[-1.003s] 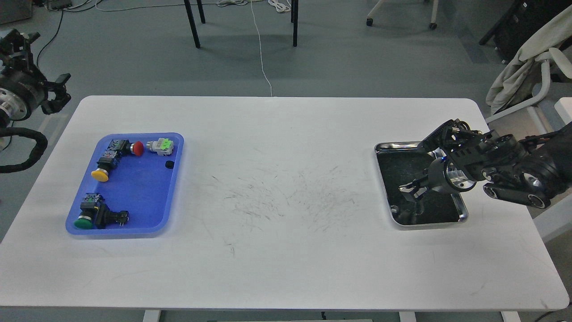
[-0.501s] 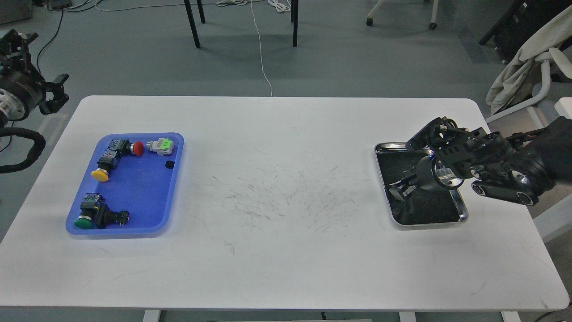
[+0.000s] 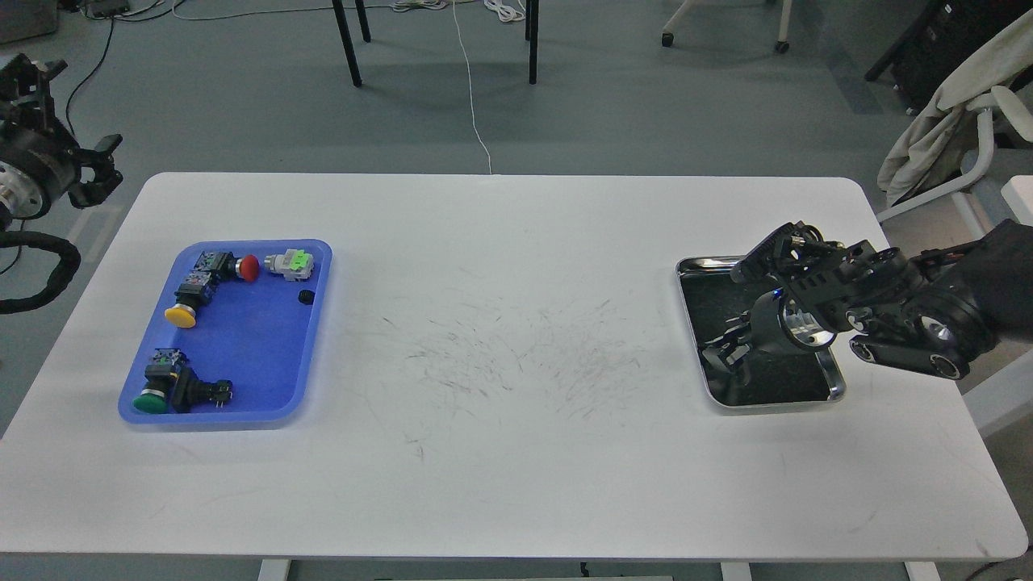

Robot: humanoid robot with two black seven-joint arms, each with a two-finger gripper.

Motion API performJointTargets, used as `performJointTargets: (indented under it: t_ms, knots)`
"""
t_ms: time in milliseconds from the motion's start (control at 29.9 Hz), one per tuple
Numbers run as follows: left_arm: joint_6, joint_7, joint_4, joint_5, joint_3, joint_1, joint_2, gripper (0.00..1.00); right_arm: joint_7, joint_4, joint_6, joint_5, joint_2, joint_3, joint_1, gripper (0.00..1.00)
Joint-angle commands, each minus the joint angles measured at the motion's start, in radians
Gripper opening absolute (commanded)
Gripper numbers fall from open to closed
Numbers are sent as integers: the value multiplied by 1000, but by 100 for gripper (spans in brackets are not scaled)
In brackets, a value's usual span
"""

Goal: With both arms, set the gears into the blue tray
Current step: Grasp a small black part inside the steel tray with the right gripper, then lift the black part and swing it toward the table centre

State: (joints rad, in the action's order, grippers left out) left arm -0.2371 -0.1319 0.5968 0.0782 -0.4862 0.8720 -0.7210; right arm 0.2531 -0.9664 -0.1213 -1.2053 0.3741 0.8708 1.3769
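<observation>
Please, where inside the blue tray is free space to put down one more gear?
In the blue tray, the middle and right side below the small black gear are bare blue floor. The far edge and left side are crowded with push-button switches; another switch fills the near-left corner.

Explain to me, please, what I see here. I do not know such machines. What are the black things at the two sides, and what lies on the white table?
The picture is taken from the robot's own head, looking down at a white table. The black things are its two arms. The left gripper hangs off the table's left edge; the right gripper reaches into a shiny steel tray. Its fingers are too dark to tell if they hold anything. On the left lies a blue tray holding push-button switches with red, yellow and green caps, a grey and green switch part, and one small black gear.
</observation>
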Motion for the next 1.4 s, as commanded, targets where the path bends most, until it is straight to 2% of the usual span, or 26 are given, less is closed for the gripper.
performJointTargets:
  t_ms: [0, 234, 435, 769, 1070, 1203, 1370]
  knots:
    - [-1, -2, 0, 0, 0, -2, 2, 94, 0, 0, 0, -3, 0, 2, -6, 49]
    - [-4, 0, -9, 0, 0, -5, 2, 94, 0, 0, 0, -5, 0, 4, -4, 36]
    - [-5, 0, -11, 0, 0, -5, 2, 94, 2, -2, -3, -10, 0, 7, -2, 30]
    - [-5, 2, -15, -2, 0, -5, 3, 94, 15, 0, -5, -14, 5, 10, 7, 12]
    - [-5, 2, -15, -2, 0, -5, 2, 94, 31, 53, -5, -8, 8, 2, 24, 2]
    - [-5, 3, -15, -3, 0, -5, -1, 94, 44, 81, -5, 0, 9, -13, 62, 1]
    - [-5, 3, -14, -2, 0, -5, -21, 94, 49, 187, 17, 0, 0, -208, 77, 1]
